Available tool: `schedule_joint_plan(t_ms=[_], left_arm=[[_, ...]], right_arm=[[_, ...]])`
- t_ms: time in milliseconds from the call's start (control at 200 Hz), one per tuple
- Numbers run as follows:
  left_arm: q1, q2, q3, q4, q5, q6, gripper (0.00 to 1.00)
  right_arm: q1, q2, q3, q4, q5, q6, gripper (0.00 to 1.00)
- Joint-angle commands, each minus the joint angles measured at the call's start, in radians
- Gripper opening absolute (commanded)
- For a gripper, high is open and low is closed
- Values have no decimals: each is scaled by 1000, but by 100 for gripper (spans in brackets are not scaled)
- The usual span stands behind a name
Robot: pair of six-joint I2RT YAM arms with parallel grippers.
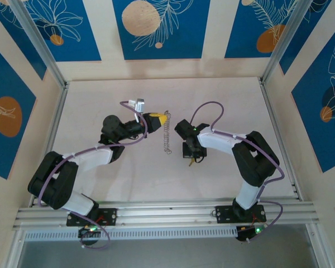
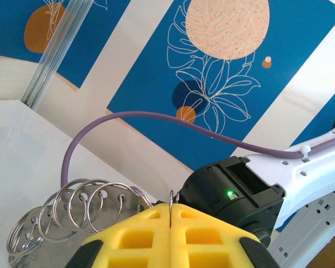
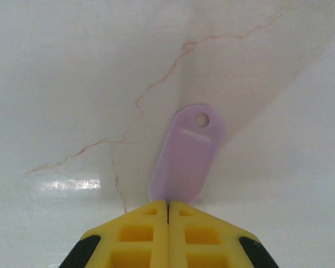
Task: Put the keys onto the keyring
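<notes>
**Right gripper (image 3: 167, 207) shut on the key (image 3: 187, 159); threading not yet begun**

Clamped between closed yellow fingertips (image 3: 137, 226) at 6 o'clock of the right wrist view: the lower end of the key, with its lilac plastic head reaching up toward 12 to 1 o'clock and a small round hole (image 3: 201, 119) left free at the far tip. No metal blade on show; perhaps buried in the grip, cannot tell. Very close over the pale veined table (image 3: 72, 78), touching or just clear, cannot tell. Judged featherlight, stiff and smooth, so prone to swivel or slide in a pinch. Best held as now, flat across the broad faces at the end away from the hole.

Seen from above near the centre as a thin beaded line running 12 to 6 o'clock: the keyring (image 1: 167, 137), caught at its 12 o'clock end by the left gripper (image 1: 159, 118), likewise closed, on a single strand of wire. Shown by the left wrist view as a fan of overlapping wire loops (image 2: 72, 209) trailing off toward 8 o'clock from the yellow tips. Judged light but springy, thin and slick, floppy as a whole, likely to sway when nudged. Better gripped on one strand beside an open end than around the bunch.

Right gripper near the keyring at its 4 o'clock, apart from it. Beyond, a purple cable (image 2: 156, 116) arching across, then blue and cream patterned walls (image 1: 162, 28).
</notes>
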State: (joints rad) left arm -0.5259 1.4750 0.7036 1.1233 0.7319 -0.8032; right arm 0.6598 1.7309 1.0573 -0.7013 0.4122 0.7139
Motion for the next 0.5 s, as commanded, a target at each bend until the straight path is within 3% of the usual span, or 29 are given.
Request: schedule_joint_plan(t_ms=[0, 120, 230, 495], left_arm=[[-12, 8, 43, 69, 15, 0, 0], [-11, 18, 52, 62, 20, -2, 0], [-14, 27, 63, 54, 24, -4, 0], [-19, 43, 99, 7, 44, 32, 0]], right_arm=[[-10, -61, -12, -33, 8, 21, 0], [-33, -134, 2, -25, -41, 0, 0], [-70, -234, 7, 35, -158, -55, 0], [-232, -400, -13, 273, -588, -146, 0]])
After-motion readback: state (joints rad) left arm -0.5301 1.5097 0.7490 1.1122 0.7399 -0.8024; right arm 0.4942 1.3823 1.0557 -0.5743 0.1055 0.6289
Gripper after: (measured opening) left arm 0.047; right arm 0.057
